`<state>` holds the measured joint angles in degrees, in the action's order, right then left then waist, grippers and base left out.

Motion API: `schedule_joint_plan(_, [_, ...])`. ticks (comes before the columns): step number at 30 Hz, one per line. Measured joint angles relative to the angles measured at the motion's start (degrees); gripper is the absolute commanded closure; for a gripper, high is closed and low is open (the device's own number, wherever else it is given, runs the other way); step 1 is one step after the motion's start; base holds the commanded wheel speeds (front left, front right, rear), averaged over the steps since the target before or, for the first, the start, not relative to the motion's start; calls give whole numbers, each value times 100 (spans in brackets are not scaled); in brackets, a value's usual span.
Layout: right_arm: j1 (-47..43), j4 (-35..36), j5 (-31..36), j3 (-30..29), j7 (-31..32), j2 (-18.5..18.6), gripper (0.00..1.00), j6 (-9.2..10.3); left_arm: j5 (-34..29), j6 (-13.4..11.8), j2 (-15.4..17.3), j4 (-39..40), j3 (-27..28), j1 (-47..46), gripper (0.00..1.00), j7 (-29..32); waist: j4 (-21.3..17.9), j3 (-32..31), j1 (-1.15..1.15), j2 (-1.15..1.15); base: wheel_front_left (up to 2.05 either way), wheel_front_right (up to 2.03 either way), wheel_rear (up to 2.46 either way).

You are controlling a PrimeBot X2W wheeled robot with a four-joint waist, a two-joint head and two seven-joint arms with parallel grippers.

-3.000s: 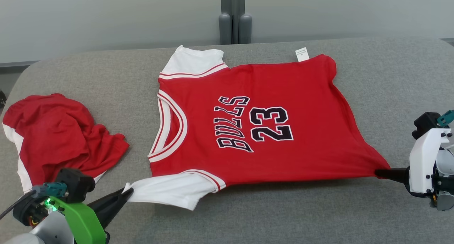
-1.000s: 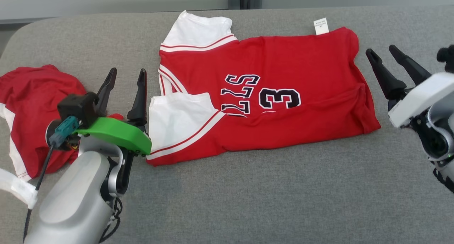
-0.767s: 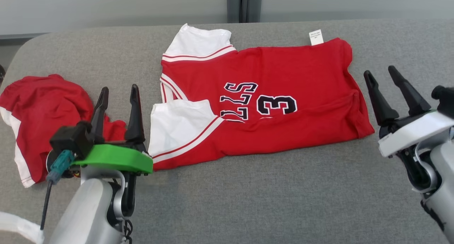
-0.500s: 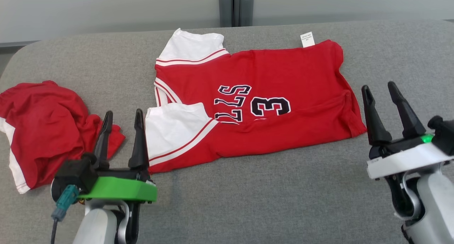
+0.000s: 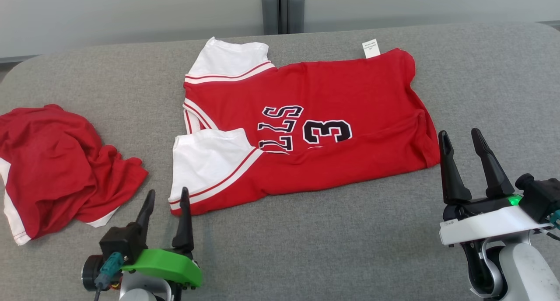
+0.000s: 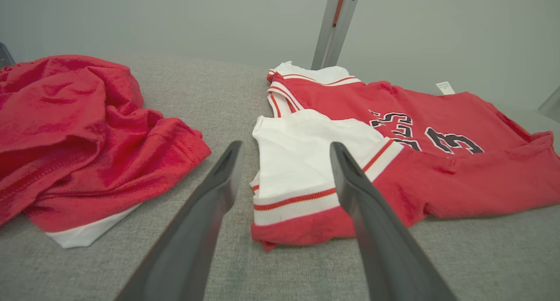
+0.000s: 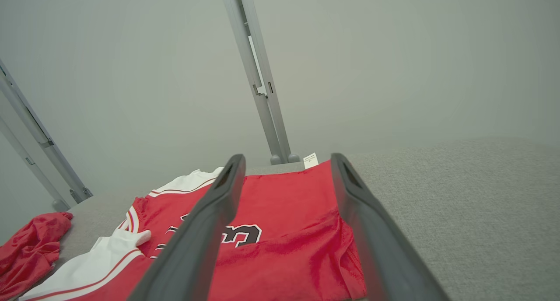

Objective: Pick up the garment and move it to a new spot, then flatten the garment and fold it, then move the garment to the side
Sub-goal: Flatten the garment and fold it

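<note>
While both grippers hang with jaws spread apart and nothing between them, you have the jersey point(image 5: 332, 99) lying on the grey table point(image 5: 306, 248), on the near side of the grey post point(image 5: 282, 10) at the table's far edge. Its long axis runs crosswise to your line of sight to that post. The striped collar point(image 5: 192, 115) points to the post's left and the hem point(image 5: 426, 130) to its right.

The long edge farthest from the post is folded up over the front, so one white sleeve point(image 5: 205, 161) lies on the red body. The other sleeve point(image 5: 229, 60) lies flat just left of the post.

You can read "LLS" point(image 5: 280, 128) and a "3" point(image 5: 328, 131) in black with white outlines. The rest is hidden under the fold. The characters lie on their sides, tops toward the collar. A small white tag point(image 5: 371, 48) sticks out to the right of the post; its print is too small to read.

The left gripper point(image 5: 167, 190) sits farther from the post than the jersey, to the post's left, its fingers aimed at the folded sleeve corner. The right gripper point(image 5: 458, 132) stands well to the post's right, just beside the hem corner. A crumpled red garment point(image 5: 57, 161) lies far to the post's left, apart from the jersey.
</note>
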<state>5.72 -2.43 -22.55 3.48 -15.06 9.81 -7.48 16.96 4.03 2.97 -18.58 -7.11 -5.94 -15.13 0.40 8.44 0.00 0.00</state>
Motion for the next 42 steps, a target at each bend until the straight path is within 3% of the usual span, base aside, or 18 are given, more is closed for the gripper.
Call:
schedule_joint_plan(6, [37, -54, -9, -2, 0, -3, 0, 0, -100, -113, -15, -954, -240, -315, 0, 0, -73, 38, 0, 0, 0, 0, 0])
schedule_joint_plan(12, [44, -132, -30, -2, 0, -49, 0, 0, -160, -621, -12, -1602, -85, -609, 0, 0, -189, 108, 0, 0, 0, 0, 0])
schedule_joint_plan(24, [102, -263, -29, -79, 0, -124, 0, 0, -143, -611, -11, -2565, -102, -1072, 0, -19, -406, 251, 0, 0, 0, 0, 0])
schedule_joint_plan(26, [104, -293, -24, -115, 0, -145, 0, 0, -137, -570, -11, -2677, -121, -1157, 100, -34, -418, 271, 0, 0, 0, 0, 0])
schedule_joint_plan(30, [126, -532, 66, -242, 0, -172, 0, 0, -147, -494, -38, -2509, -131, -1203, 100, -18, -377, 273, 0, 0, 0, 0, 0])
schedule_joint_plan(42, [845, -2462, 665, -565, 37, -290, 0, -1, -259, -294, -26, -820, -488, -798, 100, -1, 71, 184, 0, 0, 0, 0, 0])
